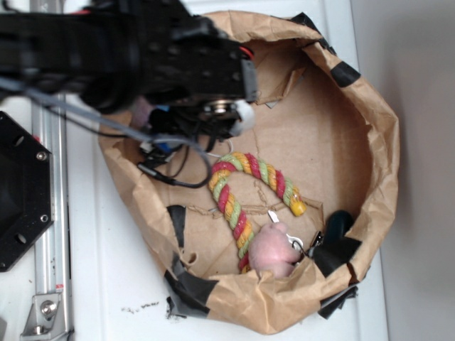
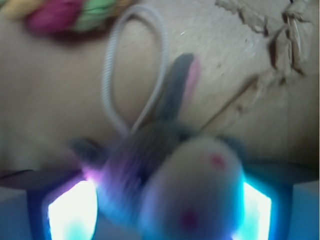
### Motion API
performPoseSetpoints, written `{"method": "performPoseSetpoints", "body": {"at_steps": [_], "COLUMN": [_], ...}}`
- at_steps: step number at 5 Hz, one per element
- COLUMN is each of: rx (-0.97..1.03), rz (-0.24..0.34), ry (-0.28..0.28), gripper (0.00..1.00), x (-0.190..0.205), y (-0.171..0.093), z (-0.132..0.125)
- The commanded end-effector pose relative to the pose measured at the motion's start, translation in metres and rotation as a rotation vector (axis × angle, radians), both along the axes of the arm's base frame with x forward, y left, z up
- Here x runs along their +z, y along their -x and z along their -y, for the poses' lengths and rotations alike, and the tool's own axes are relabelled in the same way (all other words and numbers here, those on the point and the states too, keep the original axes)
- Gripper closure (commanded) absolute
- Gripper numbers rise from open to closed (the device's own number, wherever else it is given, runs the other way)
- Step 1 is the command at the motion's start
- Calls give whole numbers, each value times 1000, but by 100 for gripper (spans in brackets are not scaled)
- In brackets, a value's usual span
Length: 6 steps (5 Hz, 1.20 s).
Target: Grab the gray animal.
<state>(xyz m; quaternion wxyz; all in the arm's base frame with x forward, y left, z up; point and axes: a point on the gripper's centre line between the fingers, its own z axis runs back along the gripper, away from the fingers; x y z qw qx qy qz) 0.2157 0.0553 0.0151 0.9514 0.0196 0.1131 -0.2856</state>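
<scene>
The small gray plush animal [image 2: 175, 165] with pale face and red dot eyes sits between the gripper's [image 2: 160, 210] glowing fingers [image 2: 70, 210], pinched there, its pink-lined ear pointing toward twelve o'clock across the brown paper-lined floor [image 2: 50, 100].

Gray animal [image 2: 165, 165] with pale face, red eyes; red-yellow-green striped rope cane [image 1: 245, 195]; pink plush [image 1: 274, 250].

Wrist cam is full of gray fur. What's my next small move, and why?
Probably close the end effector. The gray animal fills the wrist view between the two glowing fingers, its pale face nearest the camera, so it looks seated for a grasp. The blur hides actual contact.
</scene>
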Motion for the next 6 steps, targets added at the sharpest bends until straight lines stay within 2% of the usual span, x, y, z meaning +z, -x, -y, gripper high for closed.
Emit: {"method": "performPoseSetpoints", "body": {"at_steps": [1,2,3,5,6], "rx": [60,66,64,221,386], "rz": [8,22,61,360,395], "ry": [-44,-45,-52,129,168], "gripper": [100,100,100,100,100], "x": [-9,-6,14,122,150], "y": [-12,-12,-17,-51,-67], "z": [-22,-21,-8,62,72]}}
